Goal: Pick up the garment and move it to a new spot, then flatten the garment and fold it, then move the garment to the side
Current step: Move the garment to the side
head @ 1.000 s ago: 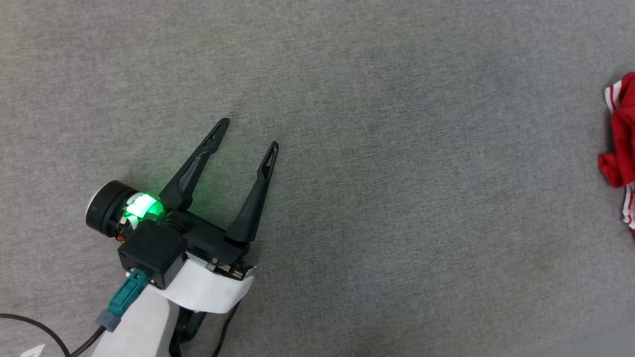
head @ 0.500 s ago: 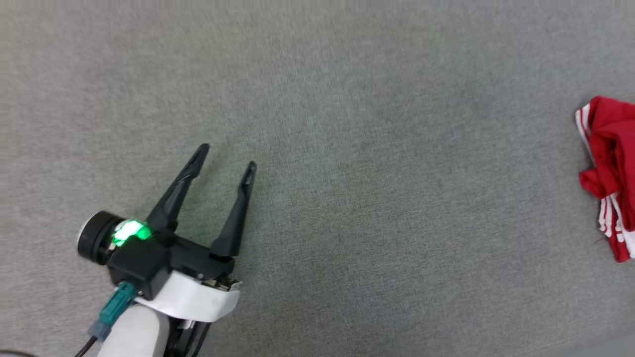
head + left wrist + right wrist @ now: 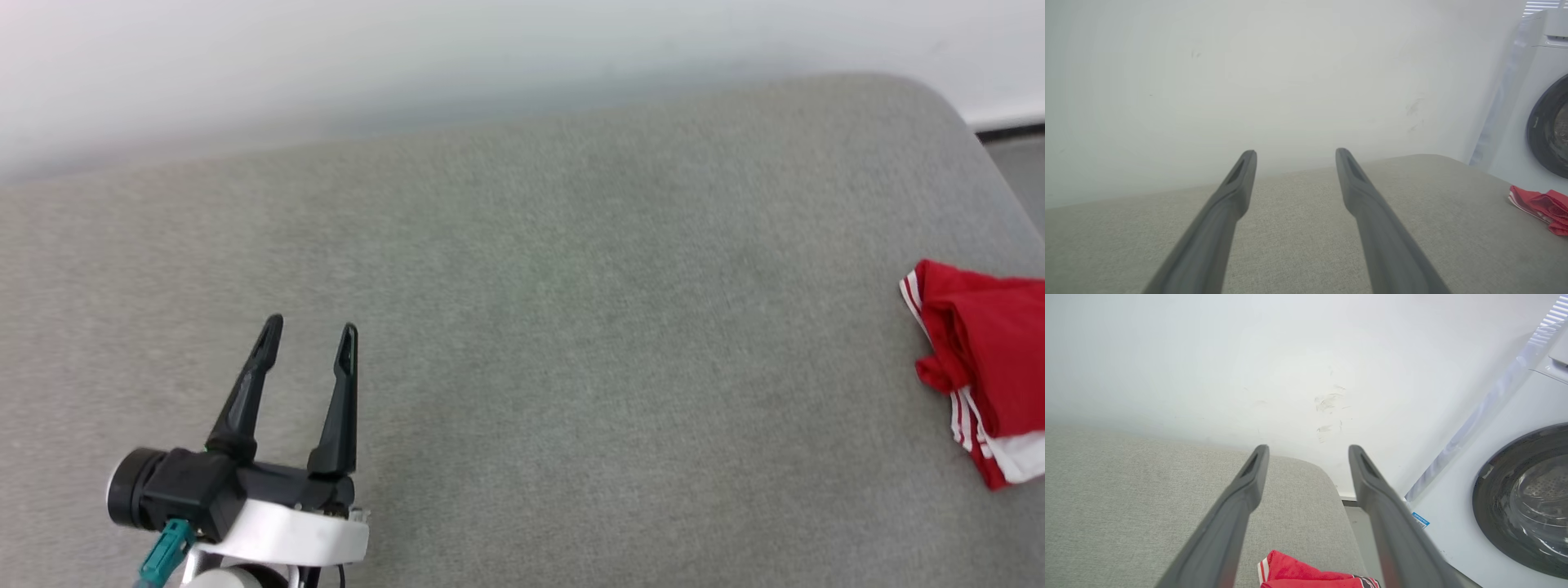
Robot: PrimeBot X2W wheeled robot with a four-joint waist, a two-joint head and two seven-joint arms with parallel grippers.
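The garment (image 3: 984, 371), red with white striped trim, lies folded in a bundle at the right edge of the grey cushioned surface (image 3: 571, 343). The left wrist view shows the garment (image 3: 1537, 206) far off at the right. My left gripper (image 3: 311, 333) hovers open at the lower left, far from the garment, nothing between its fingers. In the right wrist view my right gripper (image 3: 1309, 454) stands open above the garment (image 3: 1306, 573), which lies loose below and between its fingers, apart from them.
A white wall (image 3: 408, 57) runs behind the surface. A white washing machine with a dark round door (image 3: 1523, 498) stands past the surface's right end, with a strip of floor (image 3: 1359, 522) between them. The surface's rounded corner (image 3: 939, 106) is at upper right.
The head camera has tilted up, so the wall now shows. The left gripper has turned more upright. The garment now lies free, with the right gripper's fingers spread wide above it.
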